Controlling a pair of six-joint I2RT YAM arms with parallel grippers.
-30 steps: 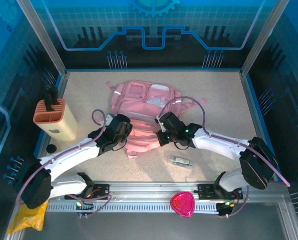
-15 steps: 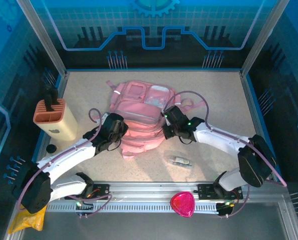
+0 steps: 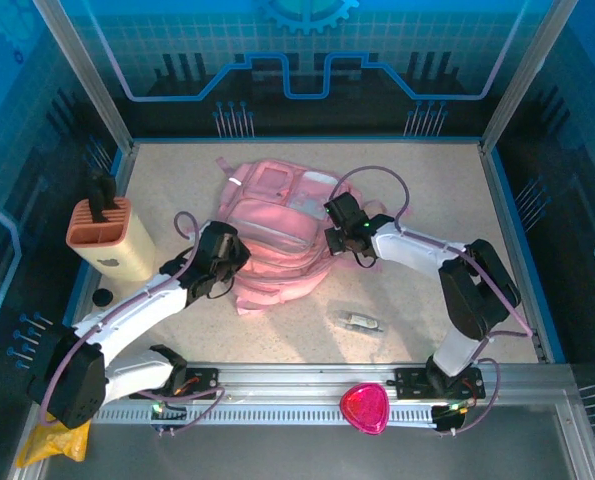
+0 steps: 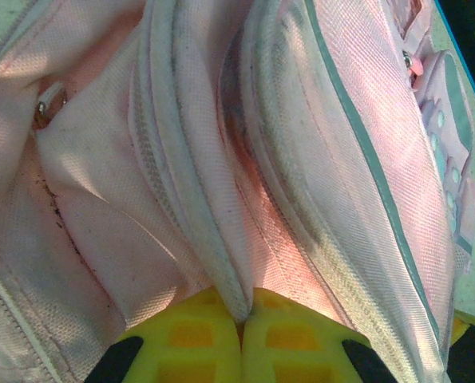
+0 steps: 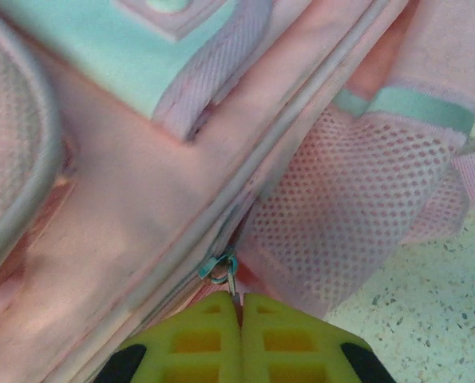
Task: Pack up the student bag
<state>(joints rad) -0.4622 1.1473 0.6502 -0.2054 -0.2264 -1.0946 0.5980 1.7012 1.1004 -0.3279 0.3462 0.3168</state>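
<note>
Both my arms are on the pink backpack (image 3: 277, 235) right now. It's lying flat around the middle of the table (image 3: 427, 170), front pockets facing up, stretched out between my two grippers. My left gripper (image 3: 235, 264) is at the bag's left edge, toward the near end. On that wrist cam the yellow fingers (image 4: 191, 339) are pinched tight together on a piped fold of the pink fabric. My right gripper (image 3: 330, 233) is pressed up against the bag's right edge. Its jaws are closed on the little zipper pull (image 5: 230, 281), just beside the mesh side pocket (image 5: 341, 191).
</note>
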